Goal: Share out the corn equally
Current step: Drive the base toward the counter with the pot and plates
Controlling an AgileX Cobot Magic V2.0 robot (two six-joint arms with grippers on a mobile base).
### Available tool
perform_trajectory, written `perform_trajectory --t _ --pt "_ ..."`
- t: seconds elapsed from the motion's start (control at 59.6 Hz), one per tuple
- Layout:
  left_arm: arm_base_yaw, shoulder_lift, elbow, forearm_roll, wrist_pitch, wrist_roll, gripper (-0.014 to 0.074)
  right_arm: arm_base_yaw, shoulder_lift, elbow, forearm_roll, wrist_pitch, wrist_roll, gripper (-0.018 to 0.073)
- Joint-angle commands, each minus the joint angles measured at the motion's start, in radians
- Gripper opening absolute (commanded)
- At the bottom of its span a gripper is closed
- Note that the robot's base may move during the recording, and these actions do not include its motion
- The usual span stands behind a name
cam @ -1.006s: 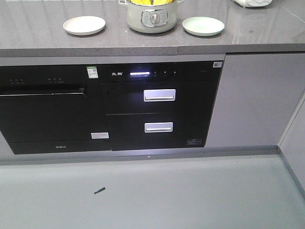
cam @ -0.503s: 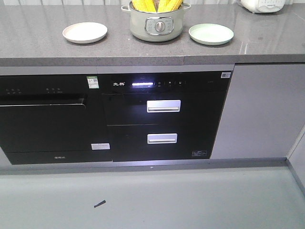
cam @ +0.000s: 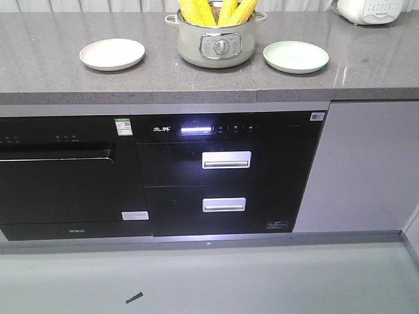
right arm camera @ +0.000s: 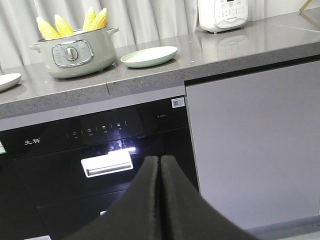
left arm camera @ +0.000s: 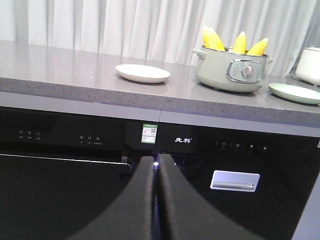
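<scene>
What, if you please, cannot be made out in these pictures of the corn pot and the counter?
Bright yellow corn cobs: lower halves hidden inside the pale green pot in every view; tips cut off by the front view's top edge.
White appliance: cropped by the top edge, front view.
Black cabinet's panel markings: too small to read.

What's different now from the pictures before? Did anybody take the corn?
Nothing was taken. Only the view moved: the robot came closer, so the counter sits lower in the front picture and the corn in the pot shows more fully. The corn, pot, white plate and green plate stayed put; left pincer and right pincer empty, shut.
</scene>
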Motion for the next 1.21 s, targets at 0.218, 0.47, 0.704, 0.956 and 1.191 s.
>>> perform_trajectory --t 0.218,0.47,0.704,0.956,1.191 --pt "-0.001 -0.014 -0.023 -0.009 -0.082 -0.009 -0.0006 -0.004 -0.007 0.018 -0.011 -0.073 -0.007 -0.0002" --pt "-0.001 -0.014 -0.023 -0.009 -0.082 -0.009 -0.0006 -0.004 -0.007 0.018 -0.011 -0.073 -0.007 -0.0002" --pt "-0.001 -0.014 -0.023 -0.009 -0.082 -0.009 -0.0006 -0.004 -0.007 0.018 -0.011 -0.073 -0.007 -0.0002" --pt "-0.001 -0.014 -0.023 -0.009 -0.082 -0.009 -0.0006 -0.004 -0.007 0.018 -0.011 -0.073 -0.007 -0.0002" --pt "-0.001 -0.014 -0.023 -0.009 -0.082 -0.009 -0.0006 -0.004 -0.007 0.018 -0.011 -0.072 -0.007 -0.0002"
